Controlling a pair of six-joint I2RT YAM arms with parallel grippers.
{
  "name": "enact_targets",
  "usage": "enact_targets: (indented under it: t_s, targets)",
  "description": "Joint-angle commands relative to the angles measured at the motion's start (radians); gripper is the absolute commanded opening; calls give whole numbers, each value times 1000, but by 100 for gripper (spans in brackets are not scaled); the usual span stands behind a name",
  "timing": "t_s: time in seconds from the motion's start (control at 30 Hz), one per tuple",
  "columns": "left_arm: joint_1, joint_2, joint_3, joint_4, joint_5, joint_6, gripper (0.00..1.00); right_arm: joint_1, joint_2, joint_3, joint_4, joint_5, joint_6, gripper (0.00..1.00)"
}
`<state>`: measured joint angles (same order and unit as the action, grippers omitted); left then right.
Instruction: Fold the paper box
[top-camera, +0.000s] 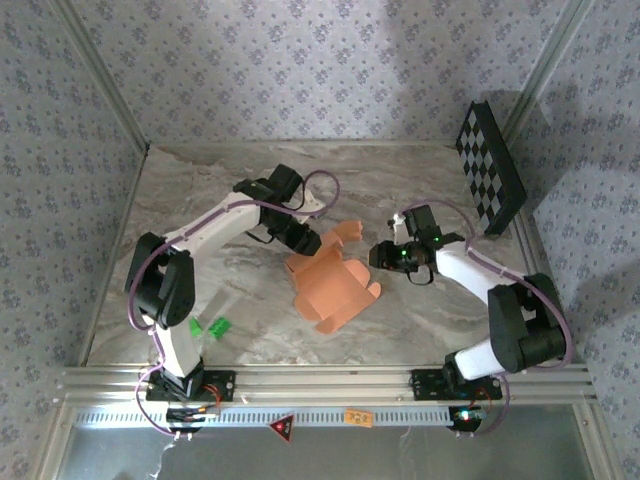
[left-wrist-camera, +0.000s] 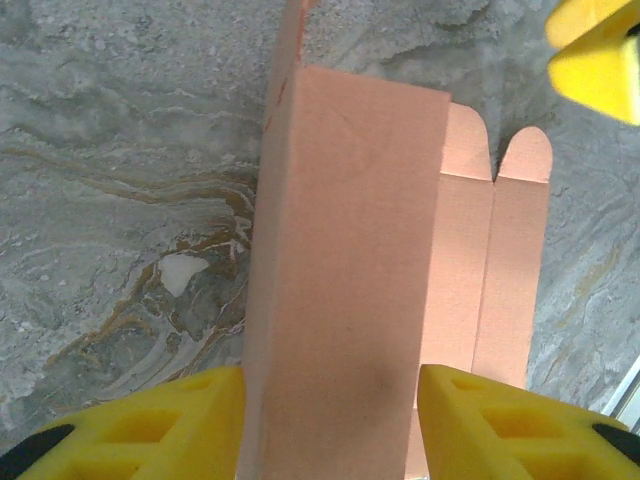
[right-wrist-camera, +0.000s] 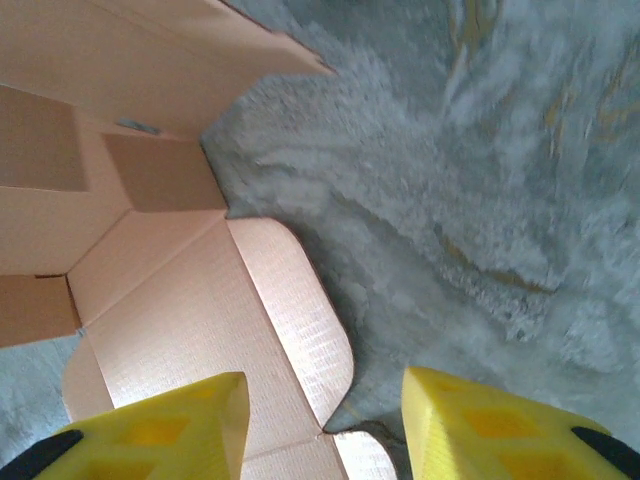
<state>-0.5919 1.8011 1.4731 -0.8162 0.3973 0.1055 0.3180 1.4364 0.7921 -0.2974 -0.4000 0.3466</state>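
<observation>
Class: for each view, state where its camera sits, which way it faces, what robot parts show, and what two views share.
Top external: above, behind the arms, looking down on the table; left gripper, right gripper show.
Left wrist: on the wrist, down at the paper box between its fingers.
Right wrist: likewise, down past its fingers at a flap.
Shared: the paper box.

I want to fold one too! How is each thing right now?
paper box: partly folded, flaps open
left end effector: jaws either side of the box, grip unclear
right end effector: open, over a flat flap
green pieces: lying loose
checkerboard panel: propped upright
</observation>
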Motion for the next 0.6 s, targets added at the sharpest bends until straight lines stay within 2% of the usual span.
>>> enact_targets:
  t_s: [0.0, 0.23, 0.47, 0.57]
  targets:
    - [-5, 18, 23, -34, 22, 26, 48, -1, -15, 49, -16, -6, -156, 49]
    - [-8, 19, -9, -1, 15, 1, 43, 13, 69, 232, -71, 19, -342, 50]
    - [-19, 11, -38, 13, -9, -12, 42, 18, 236, 467, -222, -50, -488, 49]
    - [-19, 5, -54, 23, -13, -16, 42, 23, 288, 520, -260, -43, -532, 49]
